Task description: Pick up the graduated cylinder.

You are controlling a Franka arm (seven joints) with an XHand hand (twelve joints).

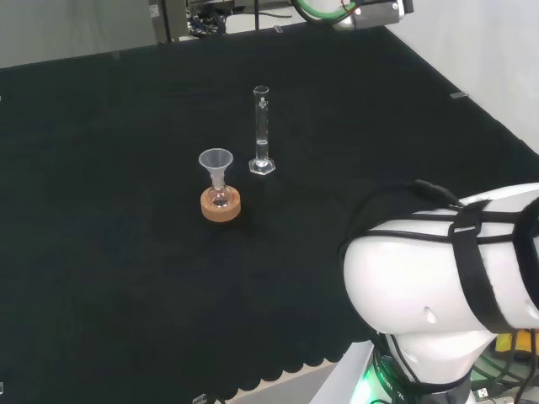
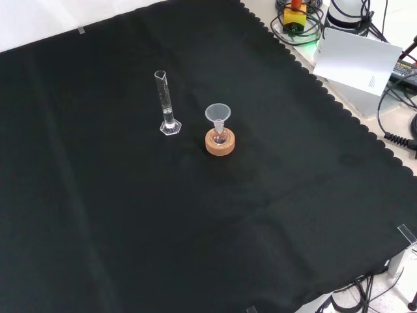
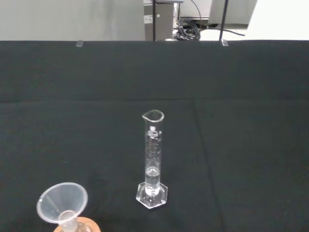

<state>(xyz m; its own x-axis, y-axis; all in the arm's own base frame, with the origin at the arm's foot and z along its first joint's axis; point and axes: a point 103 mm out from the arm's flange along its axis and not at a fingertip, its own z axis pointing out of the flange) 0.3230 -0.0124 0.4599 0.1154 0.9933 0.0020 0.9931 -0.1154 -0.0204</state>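
— While I line up the approach, what sits nearest the wrist camera?

— Closest to it I have the clear funnel [image 3: 63, 203], sitting in a small flask on a cork ring [image 1: 221, 204]. Just past that and a little to one side stands the graduated cylinder [image 3: 153, 162], upright on its hexagonal foot, its long axis vertical, spout at the top. It stands on the black worktop [image 2: 195, 215], beside the cork ring but not touching it.

— And from the hand?

— The wrist camera looks at the cylinder obliquely from above, so I judge it lies below and out in front of the hand, well apart. A sideways grasp round the tube looks right, keeping clear of the funnel.

— Hand released or clenched?

— I cannot tell. In the head view the arm's white link [image 1: 438, 269] sits low at right.
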